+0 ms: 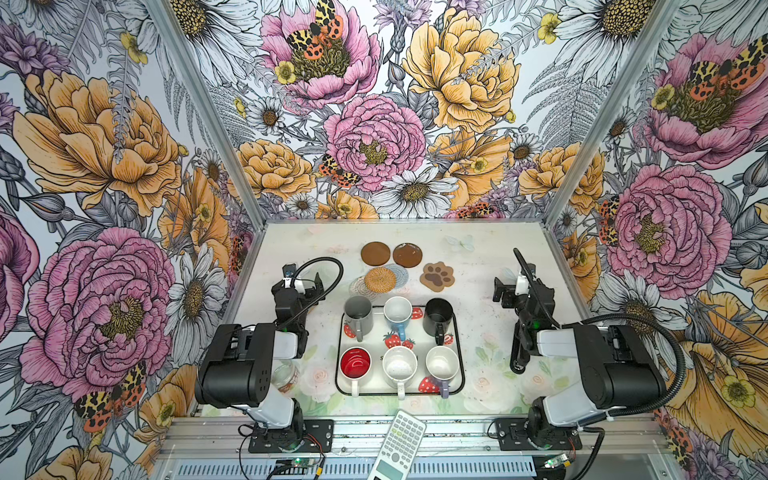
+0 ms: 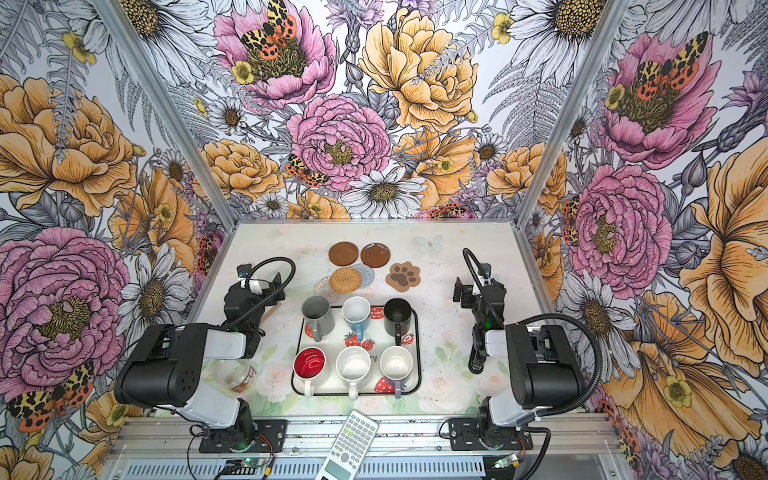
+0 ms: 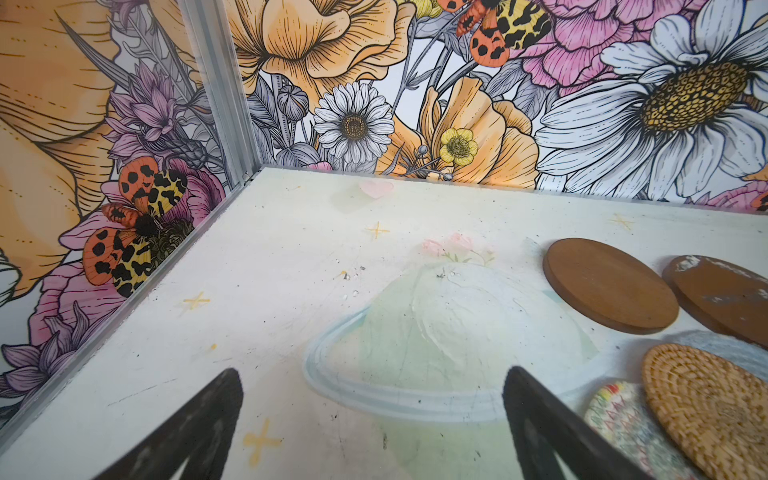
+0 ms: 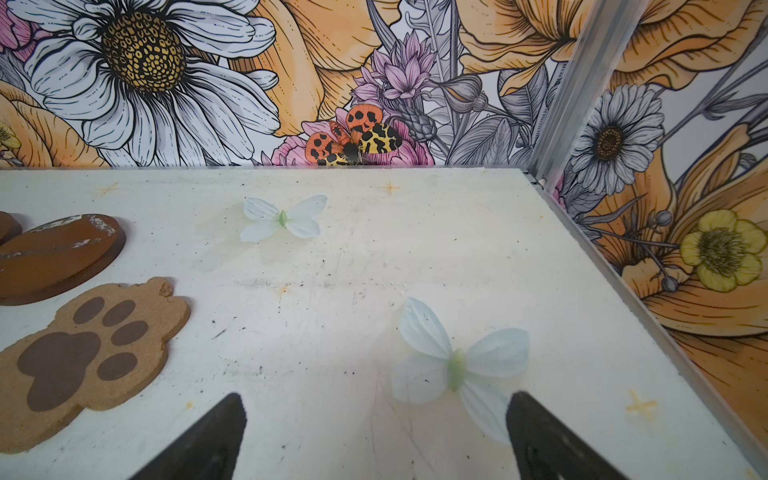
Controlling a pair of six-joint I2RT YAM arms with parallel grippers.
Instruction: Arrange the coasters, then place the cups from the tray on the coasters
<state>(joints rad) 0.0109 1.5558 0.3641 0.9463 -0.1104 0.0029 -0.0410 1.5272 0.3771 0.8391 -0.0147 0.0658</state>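
Left tool (image 3: 374, 374) & right tool (image 4: 376, 398) are held released, w/o load, over bench (image 3: 291, 270): coasters (image 1: 380, 279) lie overlapped far of tray (image 1: 376, 384), so cups (image 1: 398, 309) are not yet placed.

Bold floral-printed walls (image 1: 104, 137) enclose a scuffed white tabletop (image 1: 469, 274).

6 cups (image 1: 358, 311), 6 coasters (image 1: 375, 253), 1 tray (image 1: 376, 336), 1 jar (image 1: 286, 376), 1 calc (image 1: 401, 440).
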